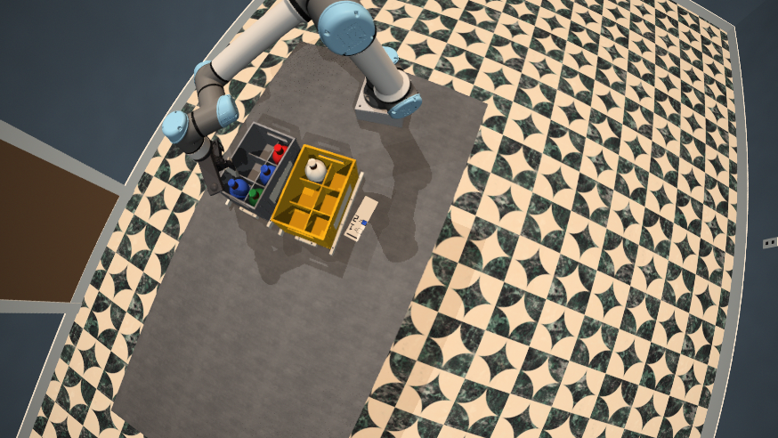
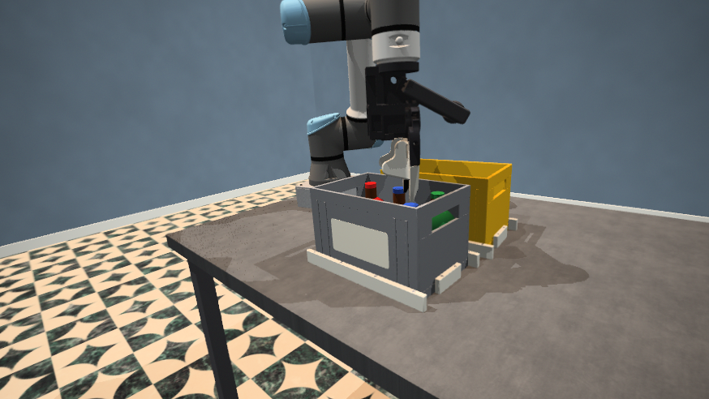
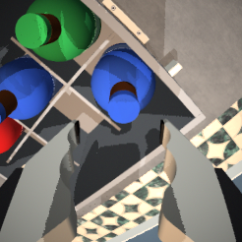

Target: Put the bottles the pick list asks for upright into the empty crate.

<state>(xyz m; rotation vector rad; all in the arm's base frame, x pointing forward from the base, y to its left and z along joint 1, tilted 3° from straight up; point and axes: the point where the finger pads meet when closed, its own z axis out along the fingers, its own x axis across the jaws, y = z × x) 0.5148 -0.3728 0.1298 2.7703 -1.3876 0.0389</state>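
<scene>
Pictured on the bench point(image 1: 245, 326) point(image 2: 570, 317) point(image 3: 211, 39), just beside the partly open, unladen claw point(image 1: 227, 164) point(image 2: 410, 190) point(image 3: 119, 121): a blue bottle point(image 1: 238, 187) point(image 2: 410, 204) point(image 3: 123, 84) in the grey crate point(image 1: 274, 131) point(image 2: 364, 242) point(image 3: 172, 86); farther from it, a white bottle point(image 1: 314, 170) in the yellow crate point(image 1: 299, 233) point(image 2: 479, 208).

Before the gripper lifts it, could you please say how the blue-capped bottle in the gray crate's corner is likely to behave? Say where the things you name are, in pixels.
The blue bottle point(image 1: 237, 188) point(image 3: 123, 81) looks rounded and smooth, so it may slip under a loose grip. Its narrow neck above a wide body suggests it could swing if pinched only at the cap.

Blue bottles point(image 1: 238, 188) point(image 3: 123, 81) in gray crate point(image 1: 263, 214) point(image 2: 364, 238) point(image 3: 184, 103)
</scene>
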